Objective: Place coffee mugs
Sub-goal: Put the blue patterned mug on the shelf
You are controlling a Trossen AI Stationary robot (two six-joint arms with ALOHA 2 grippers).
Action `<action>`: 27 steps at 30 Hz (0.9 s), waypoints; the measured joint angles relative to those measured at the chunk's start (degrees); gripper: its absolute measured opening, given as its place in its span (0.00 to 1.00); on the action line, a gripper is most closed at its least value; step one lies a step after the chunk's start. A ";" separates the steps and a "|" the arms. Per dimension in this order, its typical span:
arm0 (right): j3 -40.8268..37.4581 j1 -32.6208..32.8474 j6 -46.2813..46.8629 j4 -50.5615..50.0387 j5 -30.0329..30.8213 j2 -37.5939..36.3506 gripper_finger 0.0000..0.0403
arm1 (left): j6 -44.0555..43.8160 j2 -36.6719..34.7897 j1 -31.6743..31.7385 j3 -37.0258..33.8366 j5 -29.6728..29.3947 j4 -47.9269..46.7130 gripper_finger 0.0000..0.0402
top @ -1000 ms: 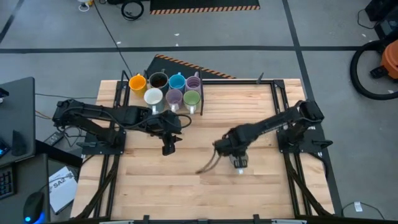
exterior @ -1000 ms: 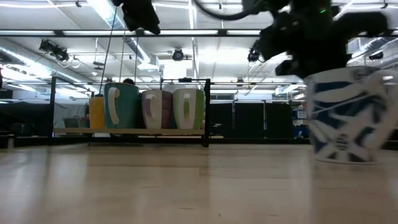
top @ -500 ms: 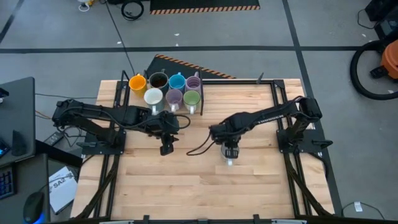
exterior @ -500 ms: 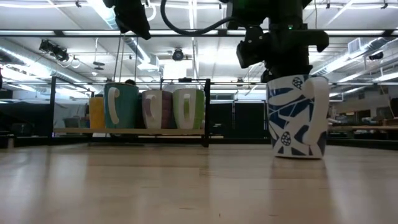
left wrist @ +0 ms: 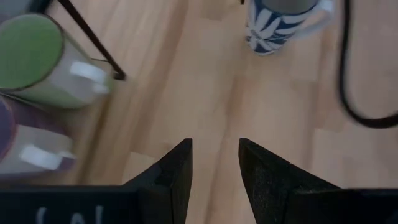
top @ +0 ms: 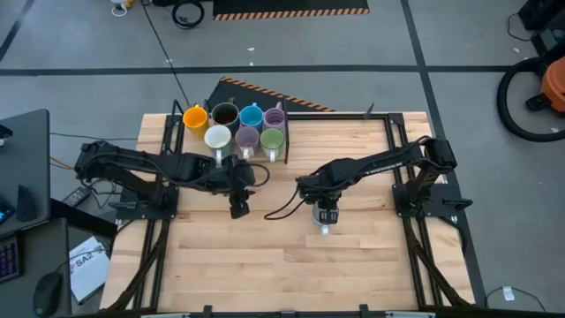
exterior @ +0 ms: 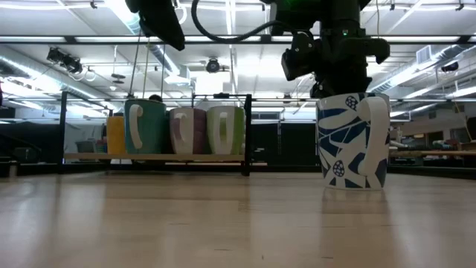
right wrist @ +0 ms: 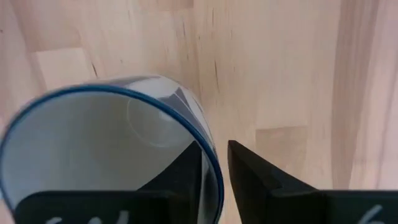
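The mug in play is a white one with a blue leaf-type pattern (exterior: 353,140), standing upright on the bare wood of the table (top: 265,256), roughly mid-table and a bit toward the right arm's side. In the low view its base looks flat on the wood, handle on the side.

The right gripper (right wrist: 212,168) is directly over it, coming down from above. Its two dark fingers (right wrist: 249,177) straddle the mug's rim, one inside the cup and one outside the wall, so the wall sits in the gap between them. The gap looks slightly wider than the wall, but whether the pads are actually pressing on it or already clear can't be told from these shots.

The left gripper (left wrist: 214,165) hangs over open wood between that mug and the rack, fingers parted with a clear gap and nothing between them. The patterned mug shows out ahead of it, well apart.

The other seven mugs are bunched in the black rack (top: 284,141) at the table's far edge: orange (top: 195,117), dark brown (top: 225,115), blue (top: 252,116) and lilac (top: 274,117) in the back row, then white (top: 217,138), a second lilac (top: 247,138) and green (top: 272,139) in front.
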 joint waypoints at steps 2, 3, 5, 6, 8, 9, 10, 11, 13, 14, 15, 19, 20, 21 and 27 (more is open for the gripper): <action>1.07 0.00 -0.80 -0.24 0.02 0.00 0.24 | 0.59 0.00 -1.37 -1.12 -3.73 1.00 0.34; 1.68 0.02 -1.12 -0.77 0.04 0.00 0.26 | 0.74 0.02 -1.97 -1.76 -5.27 1.67 0.34; 3.10 0.09 -1.57 -2.20 0.08 0.00 0.29 | 0.81 0.02 -3.08 -2.60 -7.01 2.71 0.34; 3.90 0.11 -1.78 -3.09 0.08 0.00 0.31 | 0.79 0.02 -3.59 -2.91 -7.37 3.04 0.34; 5.29 0.11 -2.38 -5.57 0.30 0.00 0.33 | 0.68 0.02 -4.61 -3.42 -7.60 3.20 0.34; 6.02 0.11 -2.58 -7.20 0.61 0.00 0.35 | 0.59 0.02 -5.09 -3.85 -7.89 3.75 0.34; 6.78 0.11 -2.73 -8.71 1.09 0.00 0.36 | 0.37 0.02 -5.65 -4.34 -8.47 4.05 0.34; 7.47 0.11 -2.90 -9.84 1.58 -0.20 0.37 | 0.20 -0.04 -6.24 -5.09 -9.35 4.43 0.34; 7.90 0.18 -3.11 -11.45 2.18 -1.30 0.38 | -0.27 -0.69 -7.50 -6.95 -11.00 5.60 0.34; 7.90 0.26 -3.05 -11.93 2.52 -2.24 0.39 | -0.78 -1.01 -8.04 -8.20 -11.61 6.99 0.34; 7.90 0.37 -2.70 -12.49 2.98 -3.28 0.39 | -1.27 -1.24 -8.46 -9.60 -12.01 9.23 0.34; 7.72 1.45 -0.63 -13.03 6.58 -9.14 0.40 | -0.82 -1.40 -10.43 -16.91 -11.64 21.73 0.34; 7.57 1.94 0.17 -12.56 8.02 -10.87 0.40 | -0.19 -1.40 -10.85 -18.72 -11.64 26.33 0.34; 7.53 2.46 0.84 -12.14 9.52 -12.72 0.40 | 0.15 -1.40 -11.18 -20.51 -11.24 30.93 0.34; 7.44 6.96 8.65 -10.26 18.47 -21.71 0.40 | -0.03 3.34 -12.18 -29.04 -3.82 59.01 0.34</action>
